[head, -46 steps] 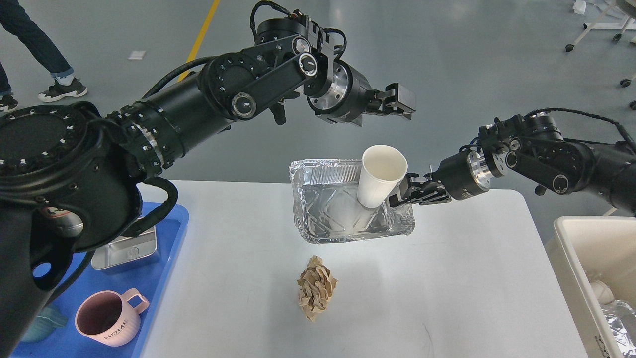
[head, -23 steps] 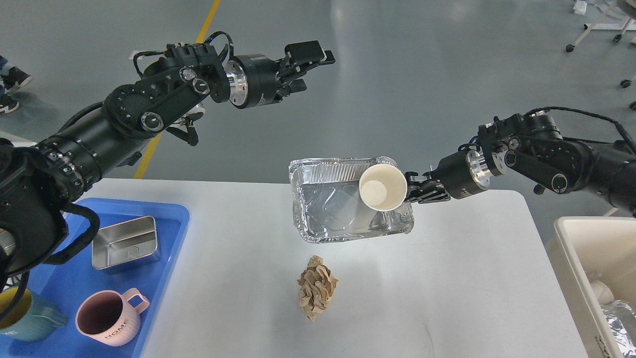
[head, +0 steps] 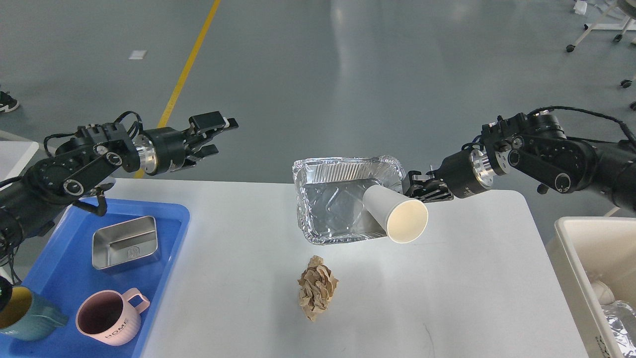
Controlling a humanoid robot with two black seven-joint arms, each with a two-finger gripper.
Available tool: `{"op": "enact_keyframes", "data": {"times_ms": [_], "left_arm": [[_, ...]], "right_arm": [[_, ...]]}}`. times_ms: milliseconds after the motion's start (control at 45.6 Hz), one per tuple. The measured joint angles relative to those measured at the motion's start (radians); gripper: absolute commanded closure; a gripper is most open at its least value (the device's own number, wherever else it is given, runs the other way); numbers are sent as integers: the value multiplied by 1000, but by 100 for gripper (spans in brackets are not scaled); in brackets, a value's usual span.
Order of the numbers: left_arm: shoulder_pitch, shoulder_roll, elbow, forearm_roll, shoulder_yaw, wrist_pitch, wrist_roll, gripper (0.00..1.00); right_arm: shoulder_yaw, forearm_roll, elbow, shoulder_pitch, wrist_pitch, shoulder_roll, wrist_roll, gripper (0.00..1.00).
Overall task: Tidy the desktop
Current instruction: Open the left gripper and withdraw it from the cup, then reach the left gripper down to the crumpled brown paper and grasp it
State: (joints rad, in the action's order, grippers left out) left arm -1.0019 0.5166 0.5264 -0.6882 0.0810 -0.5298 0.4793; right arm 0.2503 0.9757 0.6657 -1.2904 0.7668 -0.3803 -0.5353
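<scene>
Nearest the robot, on the blue tray (head: 169, 233) below and well short of the left gripper (head: 214, 133), stand a pink mug (head: 107, 316), a teal mug (head: 22, 318) cut by the frame edge and a steel container (head: 125, 243). On the bare white desktop (head: 472, 288), which spreads under both arms and far wider than the tray, a crumpled brown paper ball (head: 316, 287) lies below and to the left of the right gripper (head: 416, 188), well apart from it. Below and right of that gripper, the cream-white bin (head: 571, 238) at the table's edge already holds foil scrap.

Farther off, the right gripper is closed on the right end of the foil tray (head: 343, 199), which looks lifted and tilted off the desktop. A white paper cup (head: 397, 215) lies tipped on its side in the tray just under the gripper, its mouth hanging over the near rim. The left gripper hovers empty with fingers parted, far to the left of the foil tray, above the table's far left corner.

The step in hand seems to be holding the foil tray still above the desktop. The next move calls for a steady sweep to the right, keeping the tray level enough that the cup does not roll out before the bin, then releasing over it; the paper ball remains to be picked up
</scene>
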Motion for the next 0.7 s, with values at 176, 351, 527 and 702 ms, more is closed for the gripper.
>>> {"op": "enact_keyframes", "data": {"times_ms": [176,351,527,702], "left_arm": [[57,129,2,-19,-2,-55,70,3],[84,282,6,-55,-2,-99,95,3],[118,443,6,-59,-2,-202,97,3],[138,601,103,-111,1,-244,131,3]], "right_arm": [[1,0,0,0,0,5,0,100],[0,0,1,-4,0,7,1,100],[1,0,1,-11,0,7,2,100],[3,0,0,-20,0,7,3,100]]}}
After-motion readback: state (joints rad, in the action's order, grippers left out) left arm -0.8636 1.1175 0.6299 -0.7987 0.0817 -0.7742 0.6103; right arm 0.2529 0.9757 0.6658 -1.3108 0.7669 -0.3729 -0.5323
